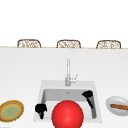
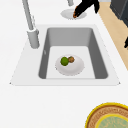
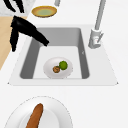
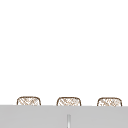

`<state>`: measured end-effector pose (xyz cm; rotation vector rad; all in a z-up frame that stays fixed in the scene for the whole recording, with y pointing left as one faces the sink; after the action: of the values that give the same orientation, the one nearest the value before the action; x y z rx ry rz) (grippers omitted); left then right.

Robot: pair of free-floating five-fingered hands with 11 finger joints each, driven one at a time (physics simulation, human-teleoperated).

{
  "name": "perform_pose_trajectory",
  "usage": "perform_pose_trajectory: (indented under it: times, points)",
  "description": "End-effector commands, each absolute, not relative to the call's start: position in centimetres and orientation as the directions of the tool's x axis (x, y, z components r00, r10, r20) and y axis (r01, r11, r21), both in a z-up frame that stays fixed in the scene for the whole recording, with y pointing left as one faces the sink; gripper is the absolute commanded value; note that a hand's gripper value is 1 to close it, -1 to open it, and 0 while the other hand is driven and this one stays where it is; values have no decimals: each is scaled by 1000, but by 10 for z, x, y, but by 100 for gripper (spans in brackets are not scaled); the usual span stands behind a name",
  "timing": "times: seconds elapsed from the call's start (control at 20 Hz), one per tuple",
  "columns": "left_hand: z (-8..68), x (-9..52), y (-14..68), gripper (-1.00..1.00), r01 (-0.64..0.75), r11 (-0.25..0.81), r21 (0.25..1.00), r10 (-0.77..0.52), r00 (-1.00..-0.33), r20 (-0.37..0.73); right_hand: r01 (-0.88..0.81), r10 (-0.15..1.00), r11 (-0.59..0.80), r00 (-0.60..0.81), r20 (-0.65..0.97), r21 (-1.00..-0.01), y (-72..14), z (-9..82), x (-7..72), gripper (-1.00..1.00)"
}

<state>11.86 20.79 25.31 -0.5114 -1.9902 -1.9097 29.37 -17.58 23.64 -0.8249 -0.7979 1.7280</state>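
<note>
The fingers of the left hand (image 1: 40, 109) appear curled, with nothing seen in them, at the sink's (image 1: 42, 85) front left corner. No writing or label can be read on anything. At far left a yellow-rimmed plate (image 1: 11, 110) lies on the worktop (image 1: 22, 70). A red ball (image 1: 67, 114) blocks the basin's front in the front view. Inside the basin, seen from the sides, a white plate (image 3: 50, 71) carries a green fruit (image 3: 63, 65) and a brown one (image 3: 56, 69). The right hand (image 1: 88, 96) hangs over the basin's right side, fingers extended downward, nothing grasped. At far right a white dish (image 1: 111, 108) holds a brown roll (image 1: 120, 107). The faucet (image 1: 68, 72) stands behind.
</note>
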Motion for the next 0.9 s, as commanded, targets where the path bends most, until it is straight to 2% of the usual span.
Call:
perform_pose_trajectory:
  times: [0.0, 0.35, 0.85]
  points:
    - [253, 119, 208, 0, 476, 35, 879, 27, -879, 475, -484, 943, -259, -315, -110, -836, -162, 226, 294, -100]
    - [253, 119, 208, 0, 476, 35, 879, 27, -879, 475, -476, 903, -259, -428, -36, -840, -153, 196, 293, -100]
    - [253, 119, 208, 0, 476, 35, 879, 27, -879, 475, -492, 898, -181, -435, 60, -852, -115, 133, 351, -100]
